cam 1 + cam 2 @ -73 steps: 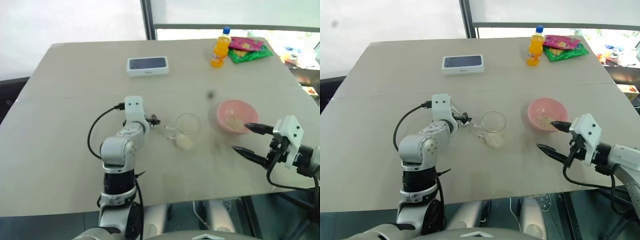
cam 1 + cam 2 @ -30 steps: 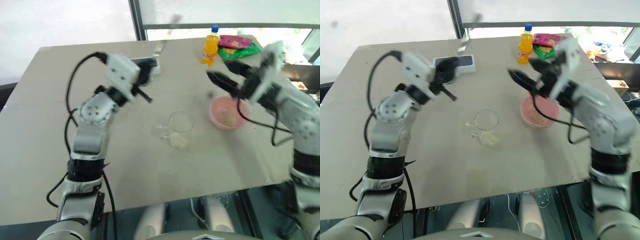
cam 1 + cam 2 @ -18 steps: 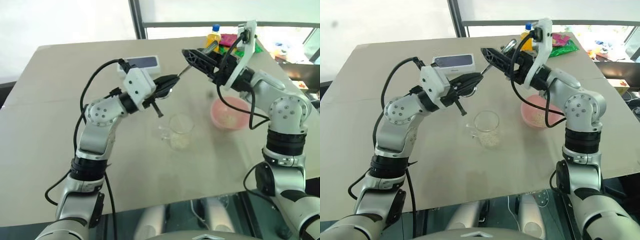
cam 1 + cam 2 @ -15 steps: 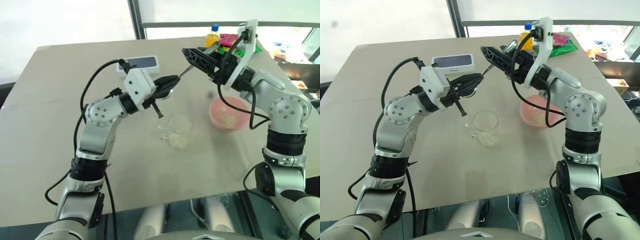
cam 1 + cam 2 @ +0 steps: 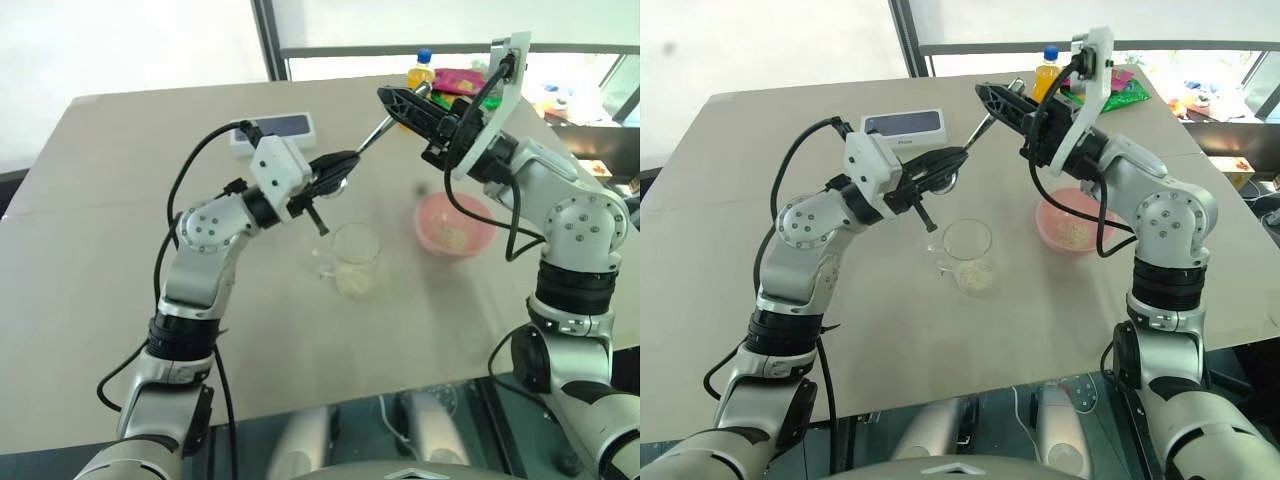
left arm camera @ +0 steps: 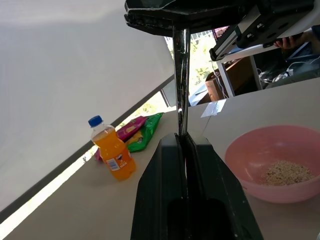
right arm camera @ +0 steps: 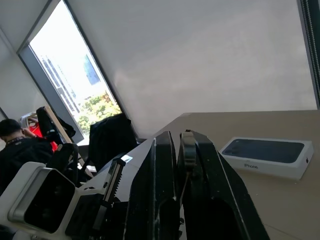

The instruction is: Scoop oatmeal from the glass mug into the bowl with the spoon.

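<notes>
The spoon (image 5: 368, 138) hangs slanted in the air above the table, its thin silver handle (image 6: 180, 85) running between both grippers. My left gripper (image 5: 348, 162) is shut on the lower part, just up and left of the glass mug (image 5: 355, 258). My right gripper (image 5: 386, 97) is shut on the upper end (image 7: 187, 140). The glass mug stands on the table with oatmeal (image 5: 359, 284) in its bottom. The pink bowl (image 5: 428, 213) sits to its right with some oatmeal (image 5: 455, 238) inside, and also appears in the left wrist view (image 6: 240, 145).
At the back of the table, a white phone box (image 5: 280, 128) lies behind my left arm. An orange bottle (image 5: 421, 72) and bright snack packets (image 5: 462, 80) are at the far right. A person (image 7: 12, 132) sits beyond the table.
Both arms rose from table level and met above the mug. In the last half second my right gripper went from open to shut on the spoon handle; the left kept its hold.
</notes>
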